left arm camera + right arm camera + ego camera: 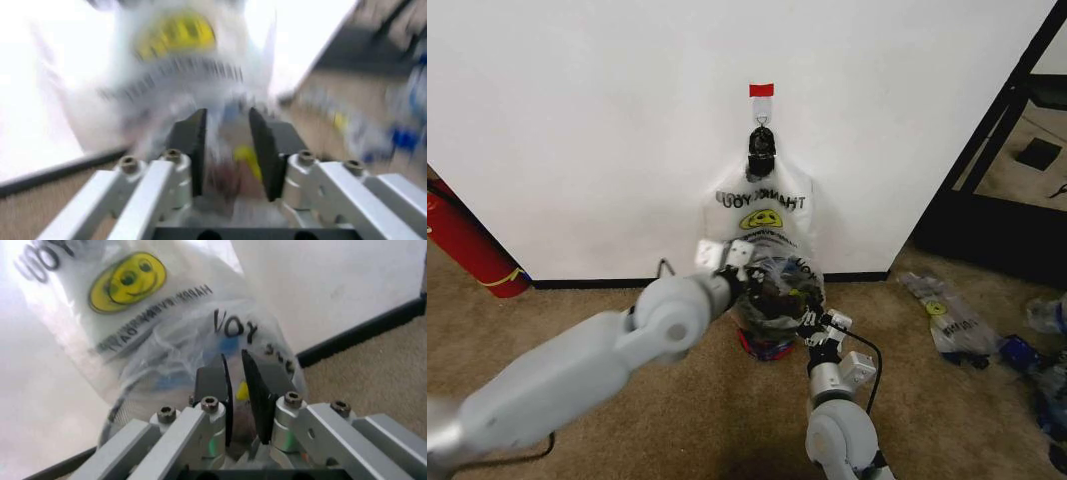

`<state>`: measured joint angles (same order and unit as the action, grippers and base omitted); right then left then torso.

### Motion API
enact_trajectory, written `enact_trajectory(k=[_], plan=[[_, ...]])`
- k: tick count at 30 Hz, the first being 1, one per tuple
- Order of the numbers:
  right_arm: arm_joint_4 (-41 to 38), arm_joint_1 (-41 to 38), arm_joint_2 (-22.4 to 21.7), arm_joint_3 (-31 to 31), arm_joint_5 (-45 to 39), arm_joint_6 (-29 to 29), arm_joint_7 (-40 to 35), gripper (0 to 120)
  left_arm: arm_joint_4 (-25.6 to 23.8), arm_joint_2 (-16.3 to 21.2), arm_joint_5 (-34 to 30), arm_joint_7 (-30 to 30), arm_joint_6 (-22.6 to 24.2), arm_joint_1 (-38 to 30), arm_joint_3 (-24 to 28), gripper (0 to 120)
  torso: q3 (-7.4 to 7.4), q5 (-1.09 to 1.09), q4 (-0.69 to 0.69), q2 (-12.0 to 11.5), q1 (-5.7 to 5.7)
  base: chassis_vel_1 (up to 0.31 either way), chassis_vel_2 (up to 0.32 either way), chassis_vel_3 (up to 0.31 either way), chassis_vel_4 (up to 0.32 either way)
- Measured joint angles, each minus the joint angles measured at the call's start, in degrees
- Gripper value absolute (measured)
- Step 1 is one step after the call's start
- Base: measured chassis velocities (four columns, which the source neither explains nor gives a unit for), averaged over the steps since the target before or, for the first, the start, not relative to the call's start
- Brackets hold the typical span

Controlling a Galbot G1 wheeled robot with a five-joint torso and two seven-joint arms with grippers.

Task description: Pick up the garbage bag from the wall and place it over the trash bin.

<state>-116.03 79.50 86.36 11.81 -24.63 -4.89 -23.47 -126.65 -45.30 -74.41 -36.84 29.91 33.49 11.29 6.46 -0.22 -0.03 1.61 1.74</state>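
Bag (762, 215) — thin, crinkly, feather-light, slippery. Pinch bunched film just ahead of the left gripper (227, 120), jaws apart. Right gripper (233, 362) — grip unclear.

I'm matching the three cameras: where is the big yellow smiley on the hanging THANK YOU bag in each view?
Head view: smiley mid-picture, below the hook.
Left wrist view: smiley, blurred, beyond the left claw.
Right wrist view: smiley, beyond the right claw.
Shared landmark: the black baseboard.

red fire extinguisher (467, 245) at left, loose flat bags (952, 318) on carpet (727, 420)
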Motion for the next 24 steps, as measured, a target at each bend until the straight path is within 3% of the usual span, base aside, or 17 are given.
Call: enact_trajectory(k=[4,6,7,11,14,16,18,22,24], plan=[[-2.2,1.6,-0.9,1.3,1.7,1.4,1.6,1,-2.0,-0.4,13.3,9.4,-11.6,18.2,-13.9,46,0.00,-0.01,0.00,0.0,0.00,0.000,0.000,0.000,0.000],[-3.3,2.8,-1.2,2.3,3.4,2.5,2.4,1,-0.6,-1.7,21.0,12.8,-17.9,25.5,-17.4,54,-0.01,-0.01,-0.02,0.0,-0.01,0.000,0.000,0.000,0.000],[-3.3,2.8,-1.2,2.3,3.4,2.5,2.4,1,-0.6,-1.7,21.0,12.8,-17.9,25.5,-17.4,54,-0.01,-0.01,-0.02,0.0,-0.01,0.000,0.000,0.000,0.000],[-5.1,5.7,-2.0,5.1,7.4,5.9,4.4,1,4.6,-5.5,37.0,18.0,-32.3,39.2,-24.1,73,0.00,-0.01,0.01,0.0,0.00,0.000,0.000,0.000,0.000],[-6.7,7.7,-2.7,7.7,9.2,7.9,6.2,1,5.8,-7.8,41.5,19.5,-37.6,44.1,-27.7,85,0.00,-0.01,-0.02,0.0,0.00,0.000,0.000,0.000,0.000],[-7.0,8.1,-2.8,8.1,9.5,8.3,6.5,1,6.0,-8.2,42.0,19.6,-38.2,44.7,-28.2,86,0.00,0.00,-0.02,0.0,0.00,0.000,0.000,0.000,0.000],[-8.9,11.2,-3.7,11.1,11.3,11.0,8.3,1,6.9,-10.1,45.9,20.0,-42.4,48.0,-31.2,97,0.00,0.00,-0.04,0.0,0.00,0.000,0.000,0.000,0.000],[-11.4,16.6,-4.2,15.1,14.3,14.9,10.4,1,7.6,-11.7,50.8,20.3,-48.8,54.5,-35.0,100,0.00,0.00,-0.02,0.0,-0.01,0.000,0.000,0.000,0.000],[-11.8,17.9,-4.1,15.9,15.0,15.9,11.0,1,7.6,-11.9,51.2,20.3,-49.7,55.8,-35.6,100,0.00,0.00,-0.02,0.0,0.00,0.000,0.000,0.000,0.000]])
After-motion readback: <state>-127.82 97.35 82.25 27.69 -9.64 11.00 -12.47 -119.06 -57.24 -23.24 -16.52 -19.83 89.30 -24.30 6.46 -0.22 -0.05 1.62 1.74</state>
